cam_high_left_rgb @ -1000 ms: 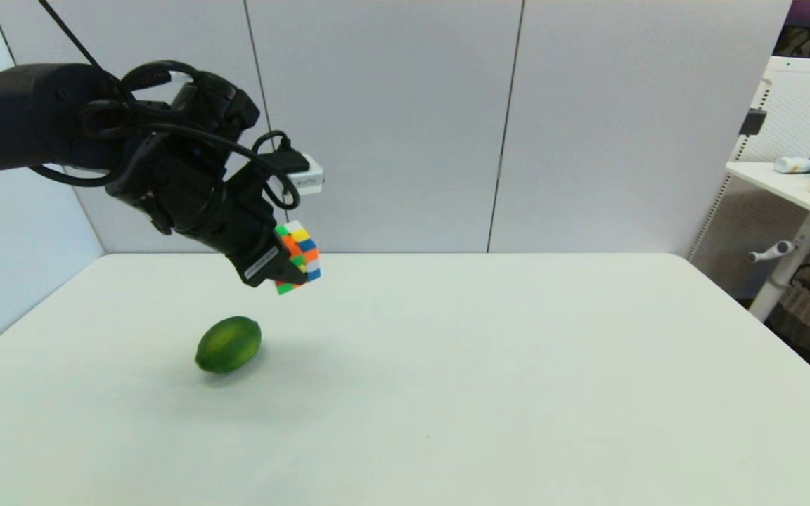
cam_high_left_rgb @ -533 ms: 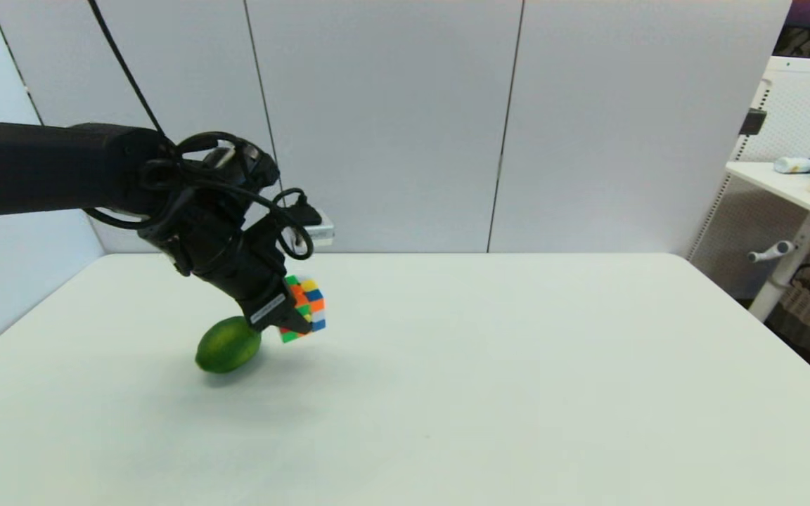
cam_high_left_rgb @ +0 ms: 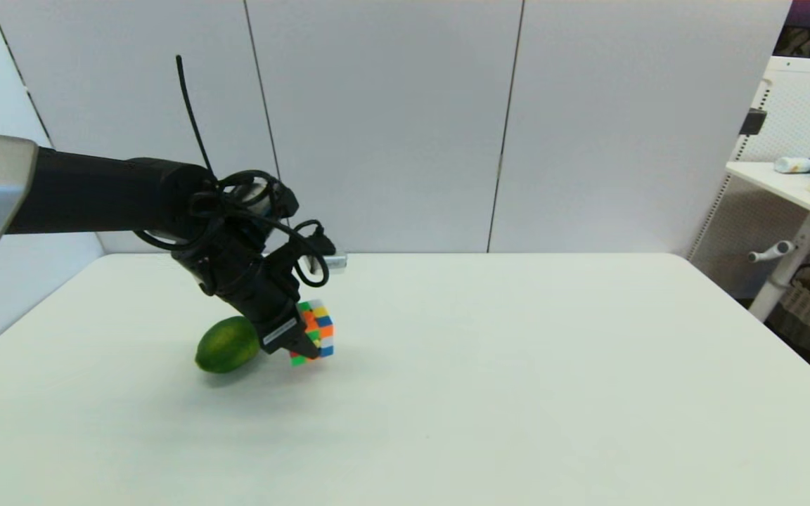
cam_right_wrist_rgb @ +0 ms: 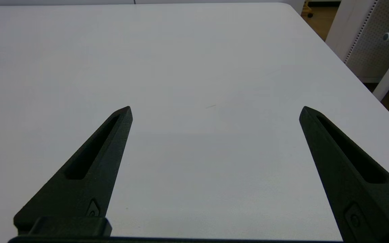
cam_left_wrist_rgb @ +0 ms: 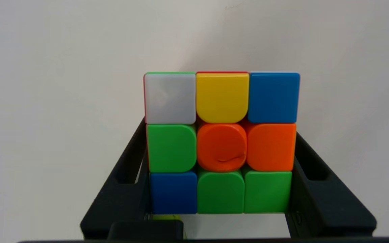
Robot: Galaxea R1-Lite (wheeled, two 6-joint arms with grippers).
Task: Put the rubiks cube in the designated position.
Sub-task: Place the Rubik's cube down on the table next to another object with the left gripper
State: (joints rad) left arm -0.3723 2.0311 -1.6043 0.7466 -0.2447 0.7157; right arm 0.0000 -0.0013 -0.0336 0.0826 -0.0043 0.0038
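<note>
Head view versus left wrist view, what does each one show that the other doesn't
Only the head view shows the lime beside the left gripper, the arm, and the table's edges. Only the left wrist view shows the rubiks cube's full near face, orange centre included, with a black finger against each side. Both show the cube clamped over bare white tabletop.

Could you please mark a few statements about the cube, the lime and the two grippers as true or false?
1. The left gripper holds the cube. True.
2. The cube sits on the lime. False: it is beside the lime, on its right in the head view.
3. The right gripper is open and holds nothing. True.
4. The cube face toward the left wrist camera has a red centre. False: the centre is orange.
</note>
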